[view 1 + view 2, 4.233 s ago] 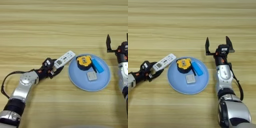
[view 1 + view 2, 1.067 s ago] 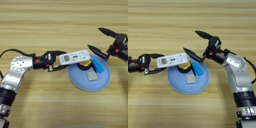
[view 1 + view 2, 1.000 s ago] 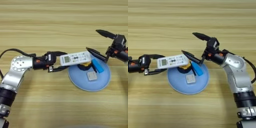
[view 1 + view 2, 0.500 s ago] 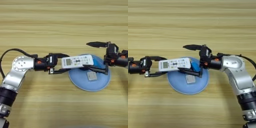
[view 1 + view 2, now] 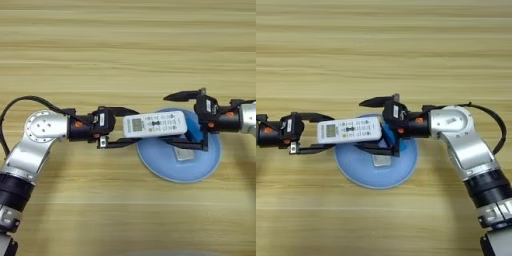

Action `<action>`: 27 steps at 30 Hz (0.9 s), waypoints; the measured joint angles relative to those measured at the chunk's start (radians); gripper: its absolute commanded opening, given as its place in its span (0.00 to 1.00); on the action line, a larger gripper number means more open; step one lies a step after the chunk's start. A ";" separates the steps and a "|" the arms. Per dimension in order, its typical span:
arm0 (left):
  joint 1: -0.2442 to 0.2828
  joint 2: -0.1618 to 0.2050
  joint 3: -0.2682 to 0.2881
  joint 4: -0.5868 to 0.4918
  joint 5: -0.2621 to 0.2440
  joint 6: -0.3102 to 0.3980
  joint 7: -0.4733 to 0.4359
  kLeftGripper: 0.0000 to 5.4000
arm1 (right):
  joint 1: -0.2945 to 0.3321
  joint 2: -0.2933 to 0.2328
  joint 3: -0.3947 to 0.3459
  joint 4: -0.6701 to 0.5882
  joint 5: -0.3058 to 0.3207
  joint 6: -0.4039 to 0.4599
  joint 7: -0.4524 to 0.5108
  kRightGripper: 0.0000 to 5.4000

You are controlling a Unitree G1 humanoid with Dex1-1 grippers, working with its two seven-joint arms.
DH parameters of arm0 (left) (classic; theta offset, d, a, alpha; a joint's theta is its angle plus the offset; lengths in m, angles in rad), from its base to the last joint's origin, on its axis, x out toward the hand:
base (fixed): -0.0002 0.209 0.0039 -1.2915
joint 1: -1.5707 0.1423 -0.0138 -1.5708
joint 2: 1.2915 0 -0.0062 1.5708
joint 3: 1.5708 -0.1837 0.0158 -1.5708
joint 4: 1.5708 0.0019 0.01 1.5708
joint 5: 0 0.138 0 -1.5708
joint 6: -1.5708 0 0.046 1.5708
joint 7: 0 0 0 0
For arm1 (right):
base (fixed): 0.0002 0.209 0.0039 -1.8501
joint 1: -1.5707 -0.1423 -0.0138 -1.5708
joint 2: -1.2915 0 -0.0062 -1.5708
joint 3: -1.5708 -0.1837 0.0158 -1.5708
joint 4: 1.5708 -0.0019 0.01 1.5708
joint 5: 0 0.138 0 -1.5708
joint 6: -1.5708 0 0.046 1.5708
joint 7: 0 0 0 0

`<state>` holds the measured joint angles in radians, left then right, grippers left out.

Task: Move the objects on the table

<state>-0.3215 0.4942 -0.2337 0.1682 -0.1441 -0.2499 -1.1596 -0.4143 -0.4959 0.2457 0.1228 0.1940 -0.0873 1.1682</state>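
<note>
- Left eye view: our left hand pinches the left end of the white remote, holding it level in the air over the far-left part of the blue plate. Our right hand is spread, one finger above the remote's right end and one below.
- The grey block lies on the plate; the blue bar peeks out behind the remote. Tape measure hidden.
- Looks like a handover: we'd close the right hand squarely on the remote before the left lets go.
- Right eye view: same scene over the bench; right hand straddles the remote, fingers apart.
- Versus half a second ago: the right hand has slid further left along the remote; the plate's contents haven't moved.
</note>
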 measured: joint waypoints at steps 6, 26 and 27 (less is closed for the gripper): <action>-0.004 0.000 -0.005 0.000 0.000 0.000 -0.001 0.53 | -0.013 0.000 0.015 0.022 -0.014 -0.013 0.003 1.00; -0.010 0.000 -0.007 0.000 0.004 -0.001 -0.001 0.53 | -0.017 -0.006 0.034 -0.011 -0.010 0.007 0.062 1.00; -0.010 0.000 -0.007 0.000 0.004 -0.001 -0.001 0.53 | -0.017 -0.006 0.034 -0.011 -0.010 0.009 0.062 1.00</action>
<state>-0.3314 0.4942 -0.2402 0.1683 -0.1406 -0.2508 -1.1602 -0.4312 -0.5023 0.2801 0.1123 0.1840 -0.0780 1.2303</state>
